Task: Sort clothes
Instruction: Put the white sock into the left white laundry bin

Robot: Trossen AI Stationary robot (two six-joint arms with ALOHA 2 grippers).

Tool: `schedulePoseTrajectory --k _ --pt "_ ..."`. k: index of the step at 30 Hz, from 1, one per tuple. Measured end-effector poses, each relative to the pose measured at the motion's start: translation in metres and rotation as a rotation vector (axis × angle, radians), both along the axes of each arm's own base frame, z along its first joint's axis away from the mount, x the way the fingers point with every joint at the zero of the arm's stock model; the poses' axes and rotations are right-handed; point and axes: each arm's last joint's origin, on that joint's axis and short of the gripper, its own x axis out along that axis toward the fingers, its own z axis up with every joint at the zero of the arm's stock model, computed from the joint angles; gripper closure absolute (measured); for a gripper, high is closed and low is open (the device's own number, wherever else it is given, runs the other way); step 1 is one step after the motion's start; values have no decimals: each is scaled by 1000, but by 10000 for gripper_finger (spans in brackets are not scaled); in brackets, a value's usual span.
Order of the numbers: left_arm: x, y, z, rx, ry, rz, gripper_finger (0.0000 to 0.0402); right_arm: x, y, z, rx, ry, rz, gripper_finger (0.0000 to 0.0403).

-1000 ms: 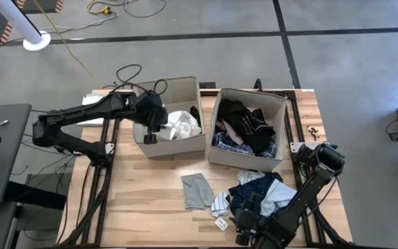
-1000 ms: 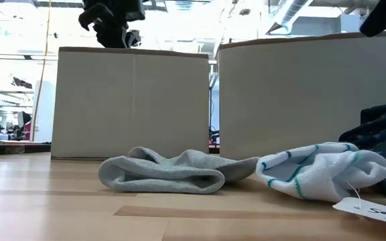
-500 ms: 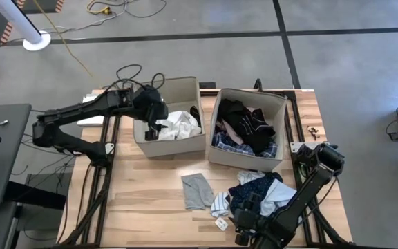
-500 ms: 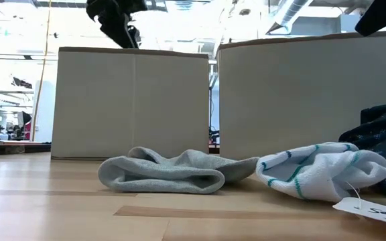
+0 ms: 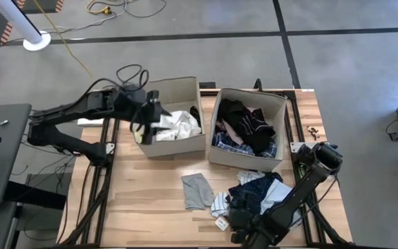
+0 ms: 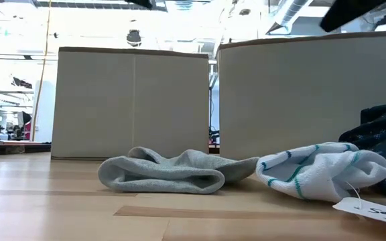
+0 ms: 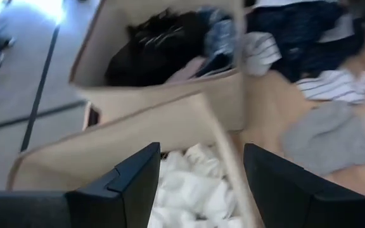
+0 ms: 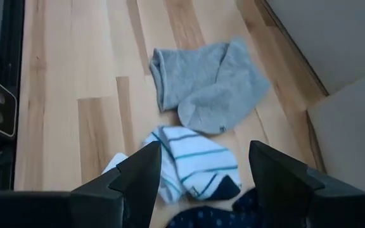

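Left gripper (image 5: 146, 126) hangs over the left box (image 5: 175, 142), jaws open, empty. Right gripper (image 5: 237, 220) jaws open above the grey garment (image 8: 204, 82) and white striped garment (image 8: 185, 161) on the desk (image 5: 144, 200).

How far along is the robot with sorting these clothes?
Partly done: white clothes fill the left box, dark clothes the right box. The left gripper hangs open and empty above the left box. The right gripper hovers over a grey sock, striped sock and navy pile, all unsorted.
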Motion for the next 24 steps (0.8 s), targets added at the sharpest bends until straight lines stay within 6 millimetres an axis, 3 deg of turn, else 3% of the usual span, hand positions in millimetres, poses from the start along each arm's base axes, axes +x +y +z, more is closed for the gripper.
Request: schedulePoseTrajectory --k 9,14,24 --pt "-5 -49 5 -20 -24 -208 180 19 -9 3 -37 -2 61 149" --pt "-5 -76 2 -52 -9 -308 180 29 -15 2 24 51 100 149" --pt "-8 -114 -27 -117 81 -419 180 37 -23 -1 137 145 136 149"
